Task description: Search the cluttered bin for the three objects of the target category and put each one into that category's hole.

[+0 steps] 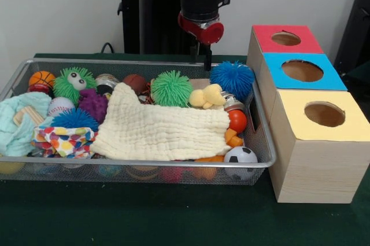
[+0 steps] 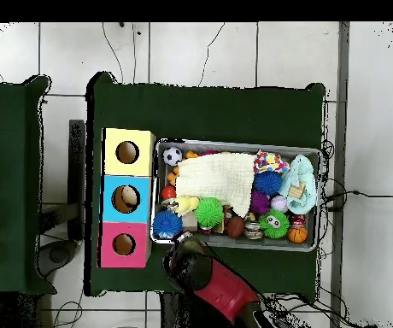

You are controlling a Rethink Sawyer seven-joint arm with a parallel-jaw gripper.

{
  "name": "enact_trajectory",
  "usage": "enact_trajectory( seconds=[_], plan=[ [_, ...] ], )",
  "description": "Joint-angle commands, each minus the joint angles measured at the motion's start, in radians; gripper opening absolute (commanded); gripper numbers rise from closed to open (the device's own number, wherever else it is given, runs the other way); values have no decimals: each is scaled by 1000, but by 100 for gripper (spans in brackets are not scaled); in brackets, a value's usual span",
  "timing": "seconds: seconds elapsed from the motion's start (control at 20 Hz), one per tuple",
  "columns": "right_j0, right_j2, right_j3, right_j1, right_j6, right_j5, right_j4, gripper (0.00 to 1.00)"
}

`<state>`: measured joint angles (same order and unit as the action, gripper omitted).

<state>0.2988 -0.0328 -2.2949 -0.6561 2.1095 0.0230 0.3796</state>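
Red-and-black gripper (image 1: 206, 55) hangs over the far rim of the long silver wire-mesh bin (image 1: 261, 142); its fingers are open. Round hole in the red-topped pale wooden box (image 1: 285, 38) sits at the table's far edge.

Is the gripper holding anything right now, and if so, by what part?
Nothing is held. The gripper hangs above the far rim of the bin, near the blue spiky ball, with nothing visible between its tips. It is open.
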Motion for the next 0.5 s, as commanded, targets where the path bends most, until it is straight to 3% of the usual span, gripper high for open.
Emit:
enact_trajectory(
  seconds=[0.05,0.5],
  plan=[
    [-38,-24,41,-44,213,-52,58,100],
    [-92,11,121,-48,199,-138,94,100]
  ],
)
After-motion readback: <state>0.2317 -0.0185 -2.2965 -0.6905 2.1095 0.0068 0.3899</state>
